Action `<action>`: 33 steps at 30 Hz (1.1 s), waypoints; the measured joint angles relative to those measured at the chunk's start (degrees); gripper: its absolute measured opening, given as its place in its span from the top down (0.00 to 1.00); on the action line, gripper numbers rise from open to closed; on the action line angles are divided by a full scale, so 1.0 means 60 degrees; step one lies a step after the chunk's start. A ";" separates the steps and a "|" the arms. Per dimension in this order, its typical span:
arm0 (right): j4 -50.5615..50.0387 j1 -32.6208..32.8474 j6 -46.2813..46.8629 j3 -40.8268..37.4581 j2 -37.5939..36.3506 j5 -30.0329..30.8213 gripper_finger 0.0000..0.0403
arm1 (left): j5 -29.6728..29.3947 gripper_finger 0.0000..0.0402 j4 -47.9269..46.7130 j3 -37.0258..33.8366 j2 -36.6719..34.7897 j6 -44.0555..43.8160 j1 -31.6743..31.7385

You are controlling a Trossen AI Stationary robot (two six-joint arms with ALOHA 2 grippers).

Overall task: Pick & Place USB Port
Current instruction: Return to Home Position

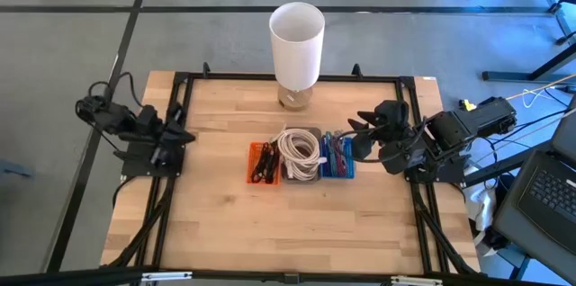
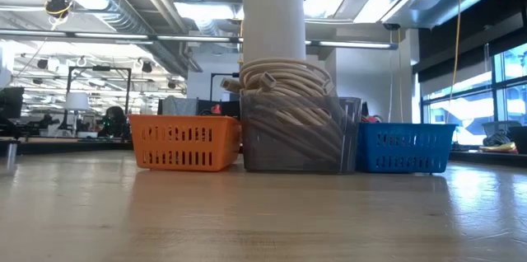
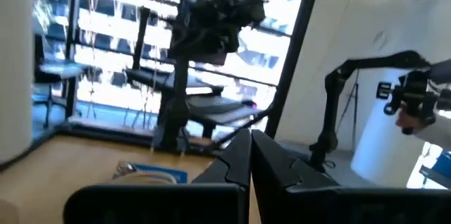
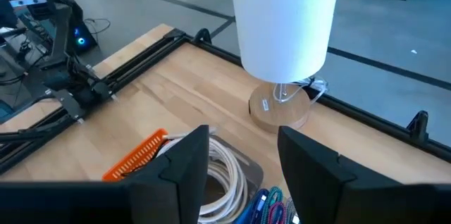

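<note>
Bare table [image 2: 263,212] wood fills the front of the low view. Beyond it, 3 bins stand in a touching row: the orange bin [image 2: 185,142], the middle bin [image 2: 300,134] and the blue bin [image 2: 405,147]. Cables lie inside them. The white cable coil [image 2: 284,77] is heaped above the middle bin's rim, dark cables [image 1: 262,162] lie in the orange bin, and coloured cables [image 1: 337,153] in the blue.

On the table's right side, the right pincer [image 1: 356,139] hangs wide and empty just beside the blue bin, with the white lamp [image 1: 297,39] near, behind the row. At the table's left edge the left pincer [image 1: 184,133] is moving, its 2 fingers pressed together on nothing.

Trouble is likeliest from the right arm's retreat. A low or sideways sweep could clip the blue bin's wall and, since the bins touch, shove the whole row. A finger could also hook a loose loop and drag a cable out. The heaped coil looks springy and may spill if jolted. The lamp, tall on a small base, would probably tip if the arm swung into it.
</note>
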 joint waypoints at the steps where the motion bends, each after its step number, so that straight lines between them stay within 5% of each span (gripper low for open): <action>1: 0.0000 0.0000 -0.0007 0.0000 0.0000 -0.0024 0.57 | -0.0032 1.00 0.0017 -0.0117 -0.0251 0.0134 -0.0003; 10: 0.0000 -0.0060 -0.0691 0.0000 0.0000 -0.0481 0.62 | -0.2438 0.98 -0.0363 -0.1002 -0.1300 0.0426 -0.0003; 19: 0.0430 -0.0080 -0.2280 0.0000 0.0000 -0.1411 0.97 | -0.2429 0.99 -0.0651 -0.1118 -0.1288 -0.0077 -0.0003; 23: 0.1549 -0.0152 -0.3663 -0.0075 -0.0009 -0.1877 0.98 | -0.2477 0.98 -0.0724 -0.1118 -0.1288 -0.0065 -0.0003; 33: 0.5686 -0.2158 -0.7020 -0.3385 -0.0020 -0.6300 1.00 | -0.2481 0.99 -0.0728 -0.1118 -0.1284 -0.0132 -0.0003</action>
